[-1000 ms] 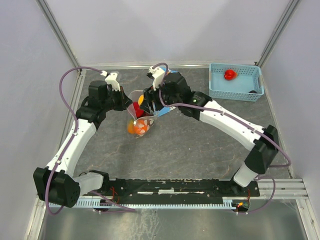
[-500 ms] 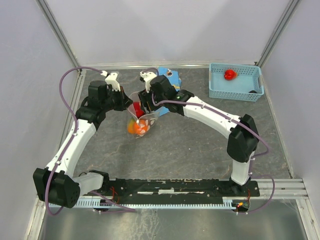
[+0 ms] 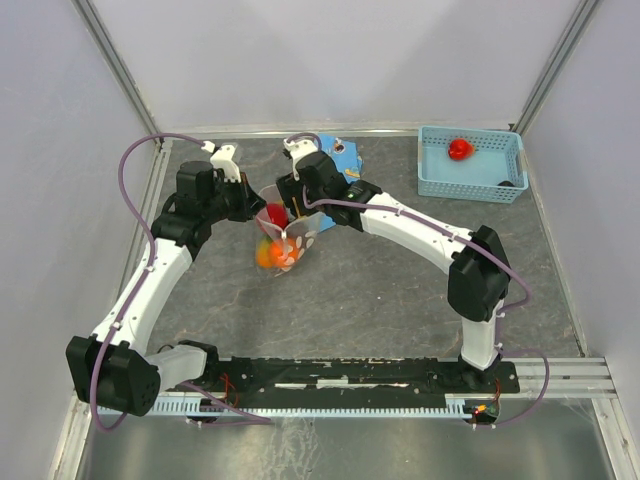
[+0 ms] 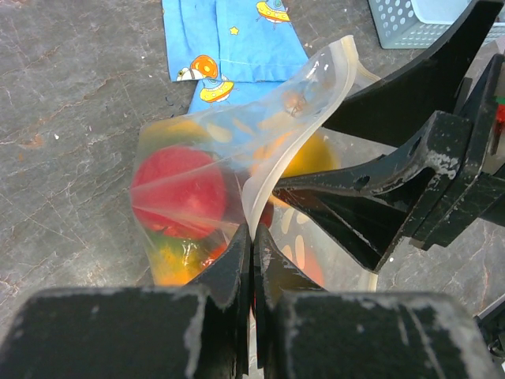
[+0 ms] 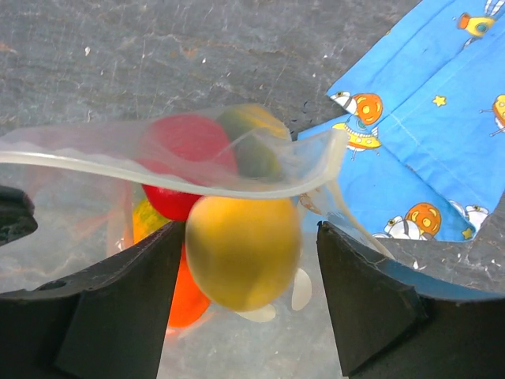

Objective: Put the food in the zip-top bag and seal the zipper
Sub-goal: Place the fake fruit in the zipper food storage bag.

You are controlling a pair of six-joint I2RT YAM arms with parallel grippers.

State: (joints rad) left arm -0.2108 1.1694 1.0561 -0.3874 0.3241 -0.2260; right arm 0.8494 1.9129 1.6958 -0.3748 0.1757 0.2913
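The left pincer (image 4: 252, 237) was seen pressed shut on the rim of the clear bag (image 4: 229, 138), so that the bag's mouth was held up and open; the bag was found toward the far side of the desk (image 3: 380, 290), left of the middle, between the two pincers; the right pincer (image 5: 248, 235) was set wide at the bag's mouth, with a yellow fruit (image 5: 241, 264) between its fingers (image 5: 110, 308); a gap was visible between that fruit and one finger, and whether the other finger was touched could not be told; no grip on the fruit was shown; the whitish zipper (image 5: 237, 189) was seen bent in a curve across the top of the yellow fruit, unsealed, its two sides apart; within the bag a red fruit (image 5: 185, 146), a greenish fruit (image 5: 252, 130) and an orange fruit (image 5: 189, 304) were made out through the film, crowded together; a flat blue wrapper (image 3: 343, 152) with orange prints was laid on the desk just beyond the bag; a light-blue basket (image 3: 470, 192) was placed at the far right corner, well apart from the bag, and a second red fruit (image 3: 460, 149) was seen lying inside it.
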